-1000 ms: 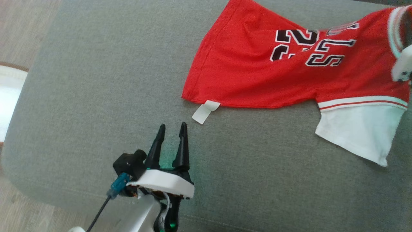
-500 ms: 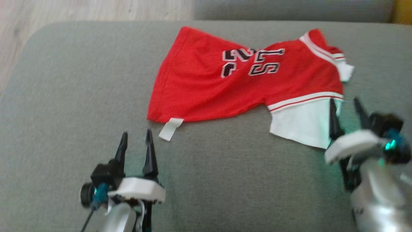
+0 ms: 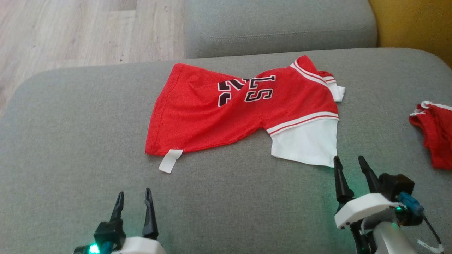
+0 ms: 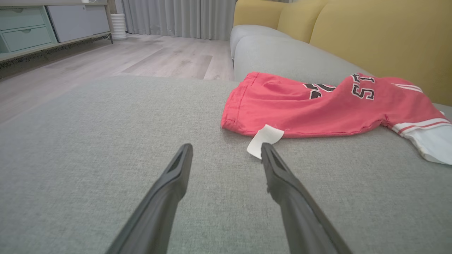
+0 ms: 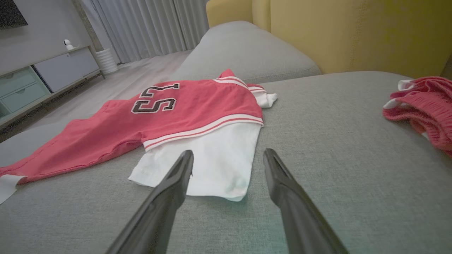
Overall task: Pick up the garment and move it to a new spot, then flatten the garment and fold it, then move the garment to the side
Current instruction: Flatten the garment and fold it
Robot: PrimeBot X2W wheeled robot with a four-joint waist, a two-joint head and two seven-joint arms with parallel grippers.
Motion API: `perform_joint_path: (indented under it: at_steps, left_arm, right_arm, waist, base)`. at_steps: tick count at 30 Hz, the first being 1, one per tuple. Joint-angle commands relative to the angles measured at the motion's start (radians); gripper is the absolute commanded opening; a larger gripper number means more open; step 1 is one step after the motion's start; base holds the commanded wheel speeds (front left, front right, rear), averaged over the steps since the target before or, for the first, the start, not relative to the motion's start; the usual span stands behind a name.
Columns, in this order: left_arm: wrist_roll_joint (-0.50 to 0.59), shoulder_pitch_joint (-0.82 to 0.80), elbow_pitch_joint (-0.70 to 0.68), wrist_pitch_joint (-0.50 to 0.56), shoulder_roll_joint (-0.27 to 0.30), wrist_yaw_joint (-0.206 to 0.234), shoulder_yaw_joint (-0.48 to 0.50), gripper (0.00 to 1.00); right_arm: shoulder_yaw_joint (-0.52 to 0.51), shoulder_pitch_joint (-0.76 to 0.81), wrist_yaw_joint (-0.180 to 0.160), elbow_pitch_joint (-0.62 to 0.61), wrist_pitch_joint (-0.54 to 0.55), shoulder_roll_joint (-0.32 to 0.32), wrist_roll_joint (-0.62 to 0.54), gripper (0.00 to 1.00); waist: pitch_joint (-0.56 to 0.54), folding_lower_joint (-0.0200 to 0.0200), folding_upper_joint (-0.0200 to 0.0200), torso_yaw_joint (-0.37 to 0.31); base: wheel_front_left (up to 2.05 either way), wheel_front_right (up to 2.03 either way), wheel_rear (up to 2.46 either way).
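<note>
The head camera looks down from above on the grey sofa seat (image 3: 70, 141). Each wrist camera sits low, close over the seat, facing the far side along its own fingers (image 4: 173, 187). All three views share the red jersey (image 3: 212, 120).

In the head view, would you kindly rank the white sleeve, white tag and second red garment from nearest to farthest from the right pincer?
1. white sleeve, just ahead of the right pincer.
2. second red garment, off to its right.
3. white tag, far left.
</note>
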Motion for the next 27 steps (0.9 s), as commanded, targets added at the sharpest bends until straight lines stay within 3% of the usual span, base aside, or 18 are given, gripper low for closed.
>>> perform_joint_path:
  at_steps: [1,14,27]
  left_arm:
    - [0.017,-0.014,-0.030,-0.005,0.004,0.006,0.051,1.00]
    - [0.040,-0.026,-0.045,-0.005,0.004,0.003,0.046,1.00]
    - [-0.005,-0.115,-0.032,-0.005,0.004,0.000,-0.061,1.00]
  right_arm:
    - [0.037,-0.023,0.003,-0.043,-0.012,0.004,0.014,1.00]
    - [0.045,-0.046,0.003,-0.013,-0.012,0.005,0.037,1.00]
    - [-0.013,-0.231,0.003,0.295,-0.012,0.005,0.072,1.00]
  waist:
    - [-0.009,0.0002,-0.0001,-0.009]
    - [0.026,0.0002,-0.0001,0.006]
    - [0.179,0.0002,-0.0001,0.061]
  base:
    - [0.00,0.00,0.00]
    - [0.00,0.00,0.00]
    - [0.00,0.00,0.00]
